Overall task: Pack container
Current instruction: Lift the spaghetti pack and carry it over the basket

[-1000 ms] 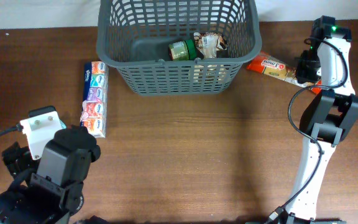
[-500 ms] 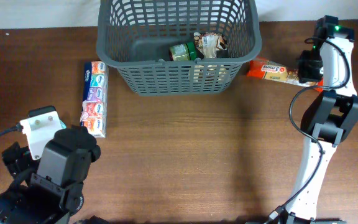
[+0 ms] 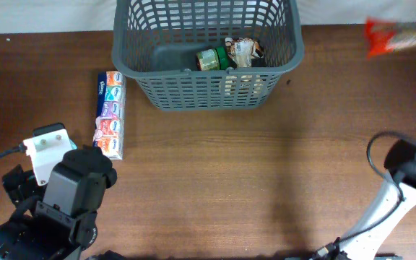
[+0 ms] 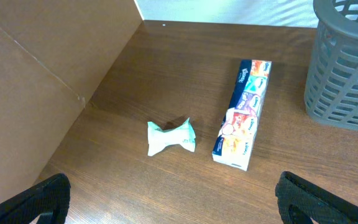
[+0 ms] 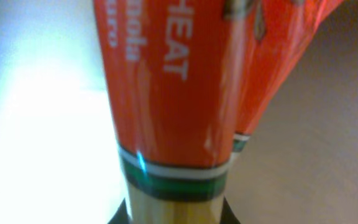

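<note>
Overhead: the basket (image 3: 208, 90) stands on the bench (image 3: 230, 180), well left of a blurred red packet (image 3: 399, 35). Left wrist: the left claw (image 4: 176, 208) gapes wide, with tissues (image 4: 242, 115) ahead and the basket ahead-right. Right wrist: the right claw (image 5: 173, 214) pinches the packet.

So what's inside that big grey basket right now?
Inside the basket lie a green tin on its side and a crumpled packet beside it. The near wall hides part of the floor, and anything under those two is covered.
</note>
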Available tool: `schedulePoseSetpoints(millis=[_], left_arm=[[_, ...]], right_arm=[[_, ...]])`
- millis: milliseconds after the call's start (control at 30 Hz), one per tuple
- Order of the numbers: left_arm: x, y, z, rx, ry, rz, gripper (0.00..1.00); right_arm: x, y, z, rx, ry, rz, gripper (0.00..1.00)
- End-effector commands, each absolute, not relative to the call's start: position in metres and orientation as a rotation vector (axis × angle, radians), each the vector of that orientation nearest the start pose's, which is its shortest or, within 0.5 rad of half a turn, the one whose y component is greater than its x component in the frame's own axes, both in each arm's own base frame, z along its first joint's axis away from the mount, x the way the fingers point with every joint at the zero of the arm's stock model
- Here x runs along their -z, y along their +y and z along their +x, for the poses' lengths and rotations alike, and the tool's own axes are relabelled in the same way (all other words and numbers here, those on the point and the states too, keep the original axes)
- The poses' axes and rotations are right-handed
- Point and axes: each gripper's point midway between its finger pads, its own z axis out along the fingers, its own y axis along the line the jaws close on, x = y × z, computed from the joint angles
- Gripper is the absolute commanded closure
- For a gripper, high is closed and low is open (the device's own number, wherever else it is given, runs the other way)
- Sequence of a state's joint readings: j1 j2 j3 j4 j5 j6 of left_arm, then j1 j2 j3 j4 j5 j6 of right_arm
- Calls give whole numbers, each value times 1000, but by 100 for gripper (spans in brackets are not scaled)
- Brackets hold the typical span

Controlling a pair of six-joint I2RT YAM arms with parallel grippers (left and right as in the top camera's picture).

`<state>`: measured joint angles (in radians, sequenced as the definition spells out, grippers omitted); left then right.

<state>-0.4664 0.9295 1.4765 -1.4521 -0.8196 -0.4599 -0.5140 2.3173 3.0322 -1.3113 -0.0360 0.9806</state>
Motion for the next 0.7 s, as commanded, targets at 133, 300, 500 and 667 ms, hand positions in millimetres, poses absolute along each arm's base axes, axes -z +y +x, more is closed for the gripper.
schedulePoseSetpoints(millis=[133, 300, 500, 667], left_arm=[[-356, 41, 198, -509, 2152, -312, 0], [-356, 41, 198, -509, 2152, -312, 1], [-356, 41, 198, -509, 2152, -312, 1], [-356, 41, 198, -509, 2152, -312, 1]], right_arm=[[-584, -33, 425, -649, 1624, 324, 96], [-570, 80, 416, -665, 1711, -140, 96], [-506, 147, 456, -554, 1870, -264, 96], [-464, 176, 501, -584, 1927, -242, 96]])
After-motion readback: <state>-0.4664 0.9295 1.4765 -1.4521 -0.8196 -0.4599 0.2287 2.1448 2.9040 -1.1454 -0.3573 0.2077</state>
